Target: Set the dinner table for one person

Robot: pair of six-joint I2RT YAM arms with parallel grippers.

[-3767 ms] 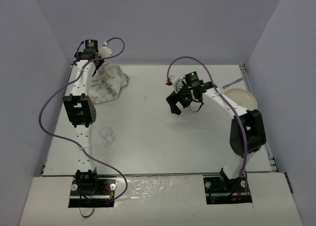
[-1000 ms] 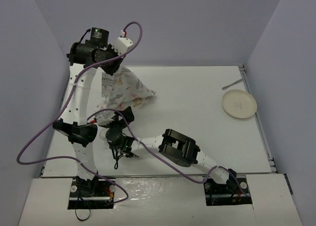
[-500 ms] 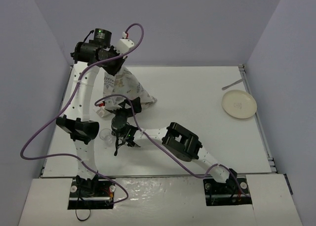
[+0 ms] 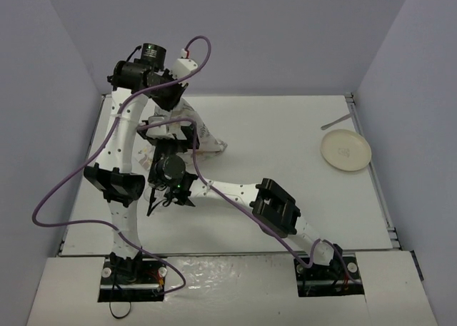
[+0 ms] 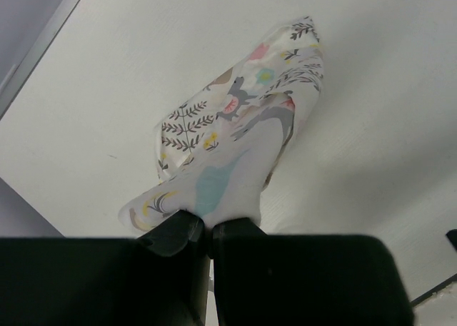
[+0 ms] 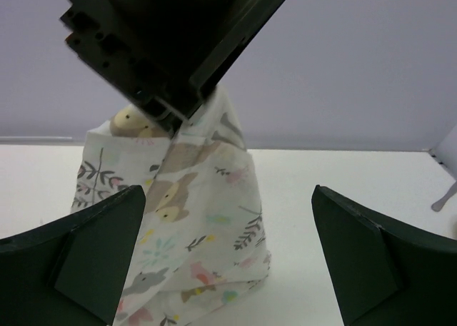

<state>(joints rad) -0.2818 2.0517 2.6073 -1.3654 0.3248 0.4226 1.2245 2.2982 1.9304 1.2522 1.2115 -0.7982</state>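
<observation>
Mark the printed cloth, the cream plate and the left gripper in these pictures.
printed cloth [image 5: 243,140], left wrist view, middle of the patterned fabric.
cream plate [image 4: 335,146], top external view, bare surface left of centre.
left gripper [image 5: 208,230], left wrist view, between the fingertips shut on the cloth.

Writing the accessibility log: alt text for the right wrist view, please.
The left gripper, at the top of the view, pinches the printed cloth up into a peak, its lower folds on the off-white dinner table. The right gripper is wide open, its fingers framing the cloth.
</observation>
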